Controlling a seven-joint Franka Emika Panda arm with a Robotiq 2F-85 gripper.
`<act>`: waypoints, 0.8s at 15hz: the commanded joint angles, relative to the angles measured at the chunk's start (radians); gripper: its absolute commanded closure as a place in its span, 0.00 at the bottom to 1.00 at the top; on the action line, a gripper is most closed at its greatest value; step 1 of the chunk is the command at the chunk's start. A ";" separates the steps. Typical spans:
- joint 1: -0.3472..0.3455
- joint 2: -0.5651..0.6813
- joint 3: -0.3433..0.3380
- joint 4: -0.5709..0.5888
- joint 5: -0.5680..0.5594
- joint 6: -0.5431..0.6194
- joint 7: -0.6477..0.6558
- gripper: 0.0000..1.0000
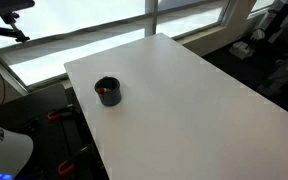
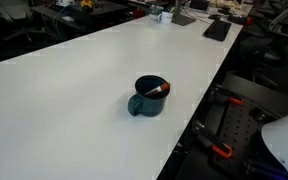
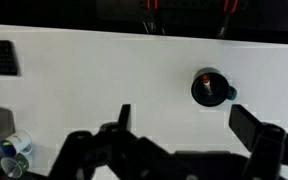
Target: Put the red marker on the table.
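Since the red marker (image 2: 160, 88) lies inside the dark cup (image 2: 147, 103), step: fetching it out, grasp not yet made.
Marker place: tip leaning at the rim, not yet on the table (image 2: 74, 70).
Gripper (image 3: 185, 122): jaws spread wide, holding nothing, well apart from the dark cup, which sits farther off, to its right.
Next move: probably centre over the dark cup, descend, pinch the slim marker.
Views: only the wrist view shows the gripper; both exterior views leave it out.

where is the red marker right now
The red marker leans inside the dark cup, near the edge of the white table in an exterior view. In the wrist view the cup lies right of centre, beyond the open gripper.
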 commanded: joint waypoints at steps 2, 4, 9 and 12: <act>0.025 0.005 -0.015 0.003 -0.012 -0.004 0.016 0.00; 0.026 0.028 -0.015 0.007 -0.025 0.019 0.008 0.00; 0.023 0.128 -0.056 0.018 -0.029 0.078 -0.026 0.00; 0.026 0.205 -0.098 0.017 -0.018 0.133 -0.063 0.00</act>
